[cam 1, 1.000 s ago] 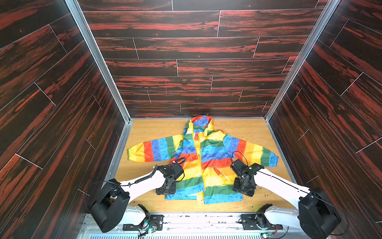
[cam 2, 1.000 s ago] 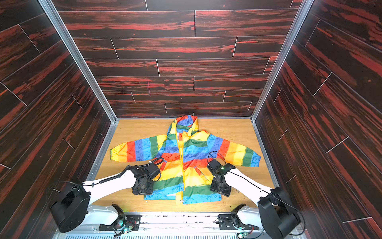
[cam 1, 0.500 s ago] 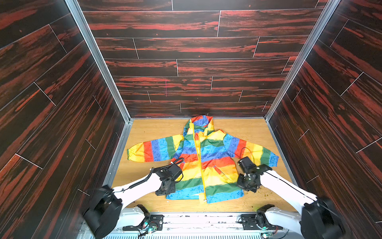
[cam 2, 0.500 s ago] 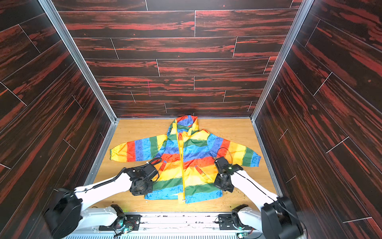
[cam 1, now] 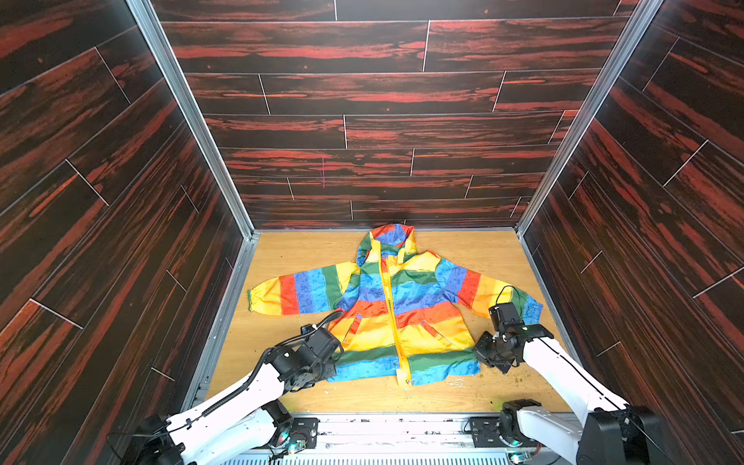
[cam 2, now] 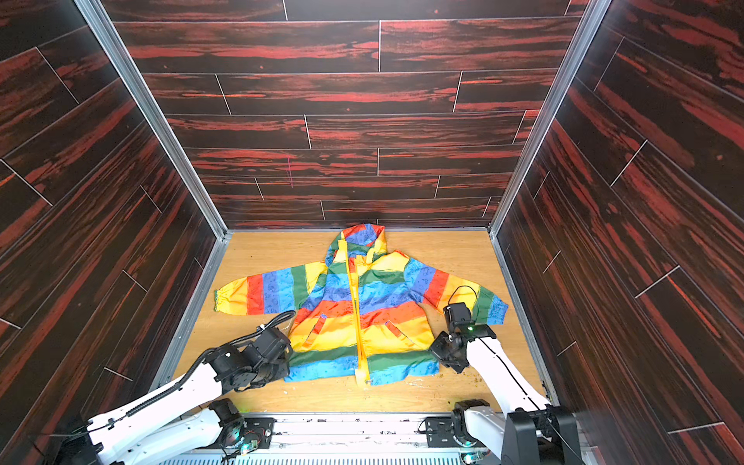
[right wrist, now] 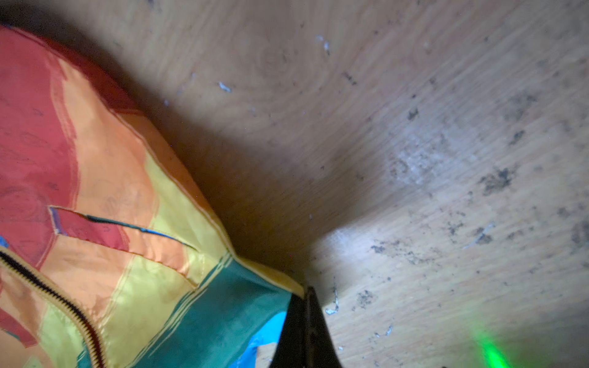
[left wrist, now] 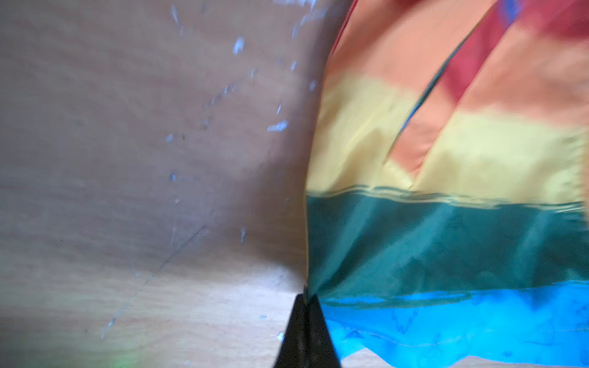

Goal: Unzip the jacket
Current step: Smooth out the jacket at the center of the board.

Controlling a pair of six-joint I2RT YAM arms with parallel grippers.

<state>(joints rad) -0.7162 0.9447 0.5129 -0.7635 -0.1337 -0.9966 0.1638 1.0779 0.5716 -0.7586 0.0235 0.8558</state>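
**Item:** 1 jacket [cam 1: 402,306], front up, flat on the counter [cam 1: 290,257].

**Position:** The hood [cam 1: 388,237] lies at the foot of the back wall [cam 1: 382,193], and the hem [cam 1: 370,368] is the end farthest from that wall.

**Long axis:** It runs hood to hem, straight out from the back wall. The yellow zipper [cam 1: 392,314] follows it and appears closed.

**Holders:** 2.
- The left hand [left wrist: 306,302] is pinched shut on the jacket's side edge at the green stripe.
- The right hand [right wrist: 306,299] is pinched shut on the opposite edge. Both are far from the back wall.

**Purpose, judged:** The paired grips probably stretch the lower body sideways, so the zipper line lies taut and straight.
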